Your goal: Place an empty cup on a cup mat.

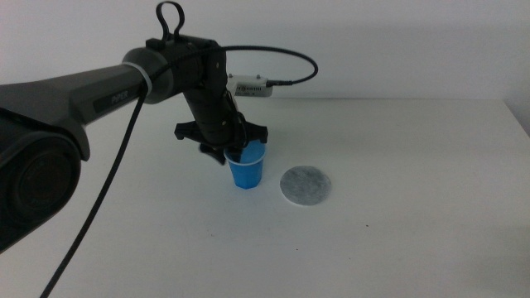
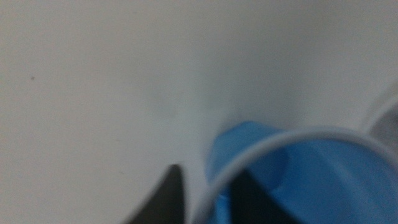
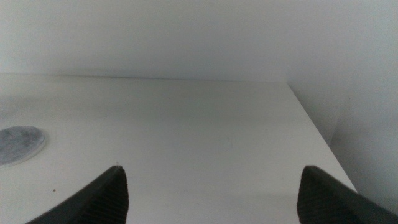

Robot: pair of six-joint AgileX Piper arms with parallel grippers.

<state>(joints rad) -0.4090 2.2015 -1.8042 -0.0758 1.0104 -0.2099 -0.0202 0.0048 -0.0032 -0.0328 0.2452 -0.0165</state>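
In the middle view the left arm comes in from the left and reaches down over the white worktop [image 1: 397, 232]. Its left claw [image 1: 236, 151] is at the rim of the blue cup [image 1: 246, 170]. The left wrist view is blurred, but it shows one dark jaw inside the cup and the other outside, with the thin white rim and the blue wall between them. So the claw is narrow and seems to pinch the wall of the cup on the side towards the arm. I judge that the grasp is made or almost made, though the blur does not let me be sure how firm it is.

The cup stands upright, and I cannot tell if its base touches the worktop or is a little lifted. It looks empty inside.

To the right of the cup, just beside it but apart, lies the grey speckled cup mat [image 1: 306, 185], flat on the worktop with nothing on it. So the main step is not done: the cup must be lifted, carried a short way to the right, set down centred on the mat and released.

The right claw [image 3: 211, 193] waits at the right side; its jaws stand wide apart and hold nothing.
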